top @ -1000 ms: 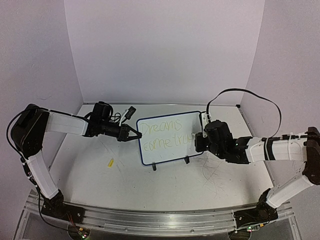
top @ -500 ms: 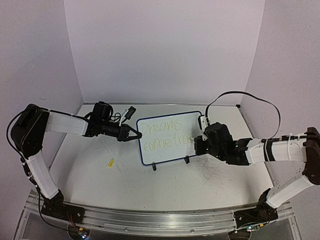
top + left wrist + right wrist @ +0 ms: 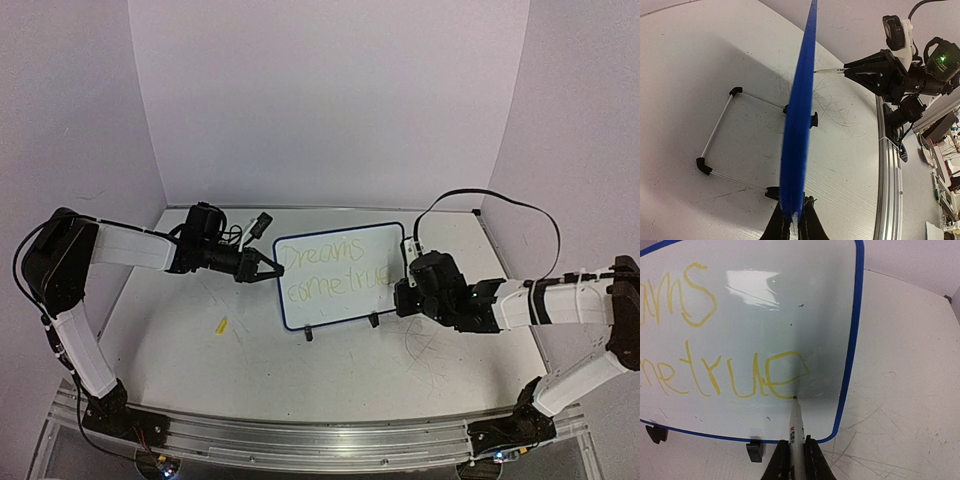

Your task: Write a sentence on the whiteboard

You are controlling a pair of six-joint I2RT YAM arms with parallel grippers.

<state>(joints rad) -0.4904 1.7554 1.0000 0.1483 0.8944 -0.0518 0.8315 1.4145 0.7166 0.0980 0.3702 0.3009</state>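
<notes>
The whiteboard [image 3: 345,300], blue-rimmed, stands tilted on its feet at the table's middle. The sentence [image 3: 335,270] reads "Dreams come true" in yellow, in two lines. My left gripper [image 3: 268,266] is shut on the whiteboard's left rim [image 3: 799,125], which shows edge-on between the jaws of the left gripper [image 3: 794,212]. My right gripper [image 3: 795,445] is shut on a white marker [image 3: 797,425]. The marker's tip touches the whiteboard [image 3: 840,315] at the tail of the last "e" of the sentence [image 3: 740,375]. From above, the right gripper [image 3: 400,290] sits at the board's lower right corner.
A small yellow cap [image 3: 222,325] lies on the table left of the board. Two black clip feet [image 3: 308,334] [image 3: 373,320] hold the board, and a wire stand [image 3: 715,140] props it from behind. A metal rail [image 3: 300,440] runs along the near edge.
My right gripper has slid a little down and to the right with the marker, and the last "e" of "true" now shows. The left arm and the board have stayed still.
</notes>
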